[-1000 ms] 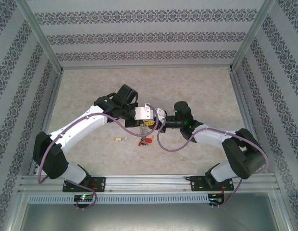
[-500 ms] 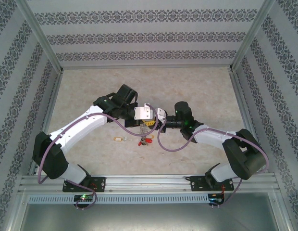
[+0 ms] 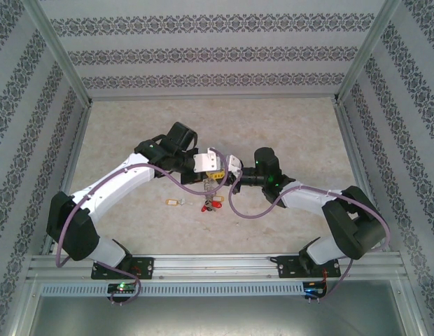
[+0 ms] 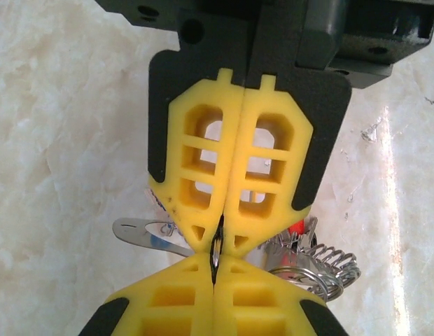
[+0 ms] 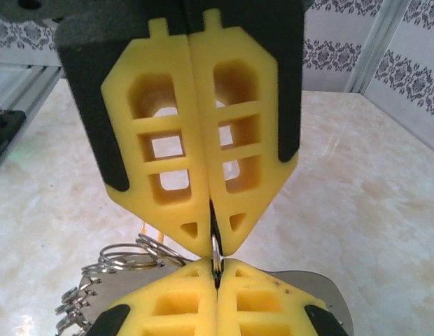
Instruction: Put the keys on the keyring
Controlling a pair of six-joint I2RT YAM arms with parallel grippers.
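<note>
My two grippers meet tip to tip above the table's middle, the left gripper nearly shut and the right gripper shut. A thin grey metal wire, apparently the keyring, is pinched edge-on between both pairs of yellow pads. Small split rings hang beside the grip. Below them lie keys with red tags and a key with a pale tag. A flat silver piece shows under the fingers.
The marble-patterned table has bare surface all round the grippers. Patterned walls and a metal frame close in the left, right and far sides. A purple cable loops below the right wrist.
The right gripper has closed fully on the wire. Both grippers have stayed nearly in place. The keys on the table have not moved.
</note>
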